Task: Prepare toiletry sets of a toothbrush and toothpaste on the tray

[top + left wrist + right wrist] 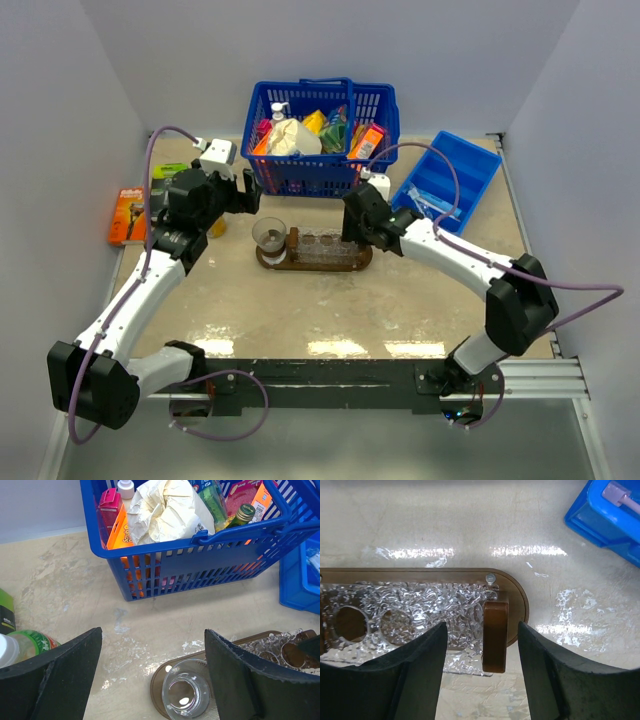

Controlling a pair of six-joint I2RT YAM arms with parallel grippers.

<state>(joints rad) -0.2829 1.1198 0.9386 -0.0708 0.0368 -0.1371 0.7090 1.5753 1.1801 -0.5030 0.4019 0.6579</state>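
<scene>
Tray (315, 262) in front of basket (318, 140), between left gripper (153, 635) and right gripper (481, 630) — both splayed open, empty — with "Scrub" readable on an orange pack (118, 530) only in left wrist view, the tray's end screw (491, 578) only in right wrist view.

Plain pale grey walls (330, 40) closed in a beige, mottled tabletop (300, 300) on three sides, its glossy surface throwing back bright patches of light (337, 347) close to the aluminium rail (545, 375) along its near edge.
</scene>
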